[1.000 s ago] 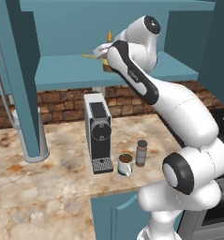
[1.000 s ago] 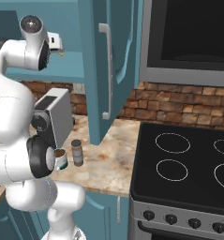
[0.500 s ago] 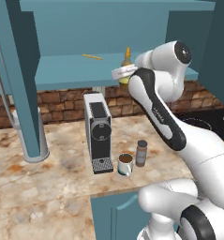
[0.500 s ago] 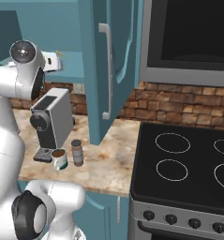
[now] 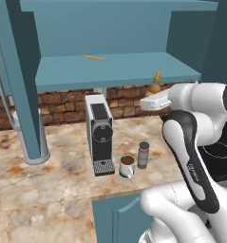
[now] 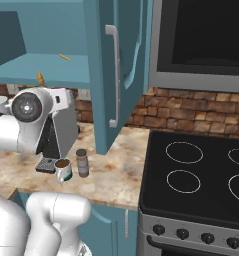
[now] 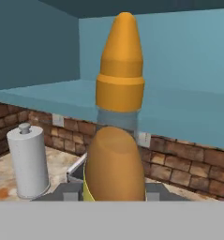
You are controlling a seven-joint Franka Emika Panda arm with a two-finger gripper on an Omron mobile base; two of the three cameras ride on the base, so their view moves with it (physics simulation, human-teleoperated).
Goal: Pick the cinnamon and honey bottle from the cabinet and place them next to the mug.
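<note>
I see the pincer (image 7: 114,190) pinching the honey bottle (image 7: 117,122). Hand view has it dead centre and close: orange pointed cap up, amber body with a strip of yellow label low down, dark finger tips either side at the bottom.

Left base view: honey bottle (image 5: 156,84) is out of the cabinet (image 5: 115,71), held in the air just in front of the shelf's front edge, over the tabletop (image 5: 48,180). Only cap and shoulder clear the white hand there. Right base view gives less, just the orange cap (image 6: 40,77) poking up above the arm's joint.

Cinnamon (image 5: 143,154) stands upright on the tabletop, just beside the mug (image 5: 127,166), on the side away from the coffee machine (image 5: 99,133). The mug sits just beside the machine's drip tray. Right base view confirms the same pair, cinnamon (image 6: 82,162) and mug (image 6: 63,169), near each other; whether they touch I can't tell.

Hand view adds a white cylindrical canister (image 7: 28,161) on the tabletop against the brick wall. Both base views show a thin yellow stick (image 5: 93,57) lying on the shelf.
</note>
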